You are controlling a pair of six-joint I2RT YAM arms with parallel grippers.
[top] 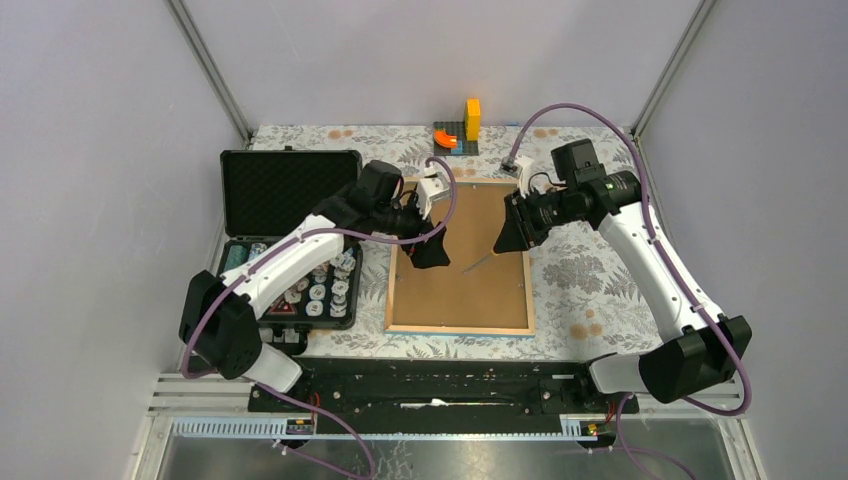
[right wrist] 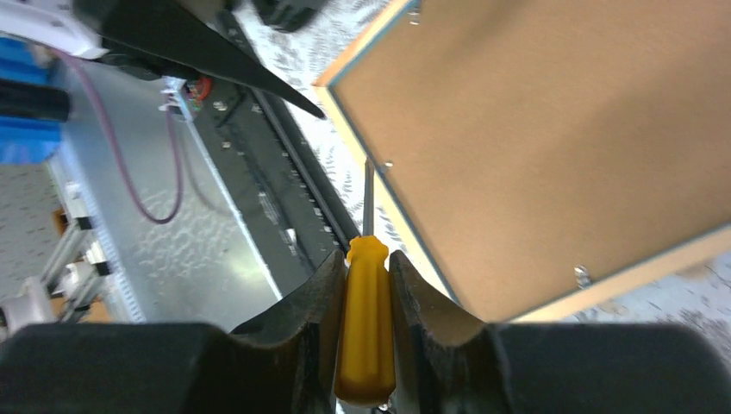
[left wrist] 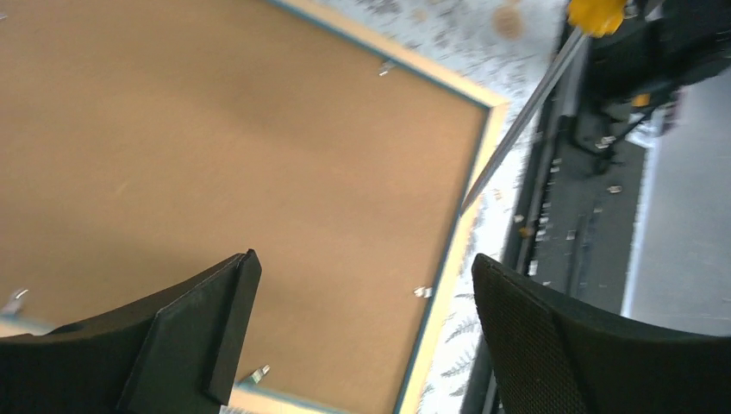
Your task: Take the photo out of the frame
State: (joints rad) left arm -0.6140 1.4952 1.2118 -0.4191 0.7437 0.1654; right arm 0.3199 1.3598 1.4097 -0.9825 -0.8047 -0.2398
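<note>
black rail [top: 430,385] fronts floral tablecloth [top: 575,300], the frame [top: 460,295] and grey walls [top: 100,150].

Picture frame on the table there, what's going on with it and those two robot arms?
The frame lies face down on the table, its brown backing board up and in place, so the photo is hidden. The right gripper is shut on a yellow-handled screwdriver, shaft aimed at the frame's rim; contact is unclear. The left gripper hovers open over the backing, holding nothing.
</note>
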